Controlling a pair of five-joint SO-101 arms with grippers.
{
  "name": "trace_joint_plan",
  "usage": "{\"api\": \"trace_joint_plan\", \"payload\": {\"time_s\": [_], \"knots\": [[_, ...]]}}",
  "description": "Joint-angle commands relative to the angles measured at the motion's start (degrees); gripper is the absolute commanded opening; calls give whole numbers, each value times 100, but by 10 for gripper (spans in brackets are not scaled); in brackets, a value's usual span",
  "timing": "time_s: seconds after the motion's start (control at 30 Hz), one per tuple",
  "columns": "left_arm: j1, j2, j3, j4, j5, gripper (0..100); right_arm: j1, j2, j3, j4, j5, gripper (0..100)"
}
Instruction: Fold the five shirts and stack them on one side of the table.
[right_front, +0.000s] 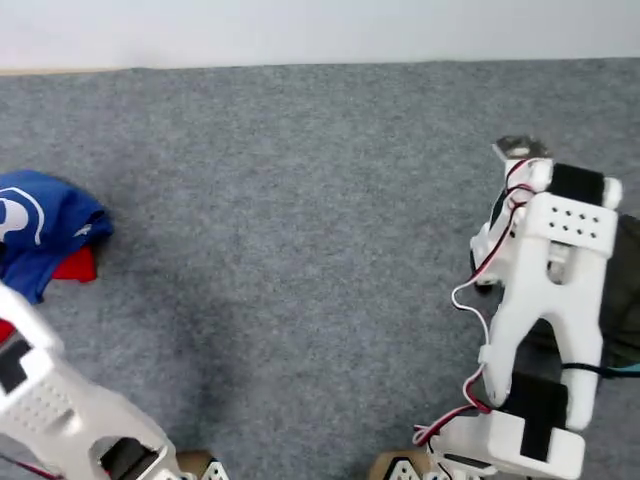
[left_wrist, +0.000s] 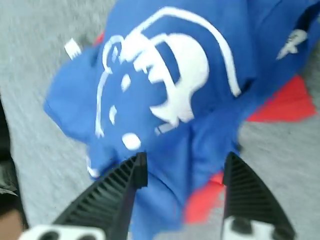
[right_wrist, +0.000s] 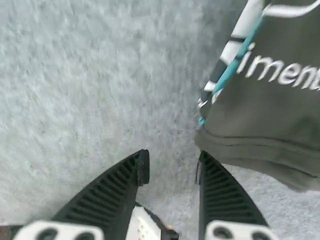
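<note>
We see blue shirt crumpled at 9 o'clock on desk, over red shirt; dark shirt at 3. left hand above blue shirt, right hand beside dark shirt, both jaws apart. We judge cloth light, limp: pinch edge.

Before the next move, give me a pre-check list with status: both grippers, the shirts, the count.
1. Left gripper open: ok, fingers spread.
2. Left gripper lined up on the blue shirt: ok, blue cloth shows between its fingers.
3. Blue shirt flat enough to fold: not ok, it is bunched up on top of a red shirt.
4. Right gripper open and free: ok, over the grey mat, beside the dark shirt.
5. Left fingers touching cloth: cannot tell.
6. Five shirts accounted for: cannot tell, three in sight.
</note>
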Motion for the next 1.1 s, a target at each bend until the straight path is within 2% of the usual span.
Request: {"api": "trace_joint_plan", "payload": {"time_s": [0.0, 0.23, 0.33, 0.43, 0.6, 0.67, 0.73, 0.87, 1.07], "knots": [[149, 510, -927, 18, -396, 250, -75, -251, 158, 189, -70, 162], [316, 2207, -2097, -396, -440, 245, -75, -251, 185, 207, -70, 162], [369, 2690, -2651, -352, -123, 175, -75, -251, 185, 215, -70, 162], [554, 2760, -3363, 123, -79, 21, -66, -251, 193, 215, -70, 162], [1099, 2760, -5402, 1802, 35, 4, -75, -295, 193, 224, -70, 162], [1398, 2760, -6352, 2198, 475, 4, -75, -303, 193, 233, -70, 162], [1626, 2699, -6923, 2110, 1160, 4, -66, -303, 193, 233, -70, 162], [2259, 1749, -6765, 2145, 2198, 4, -57, -312, 193, 242, -70, 162], [3701, 615, -6765, 2163, 3481, 4, -48, -312, 193, 242, -70, 162]]}}
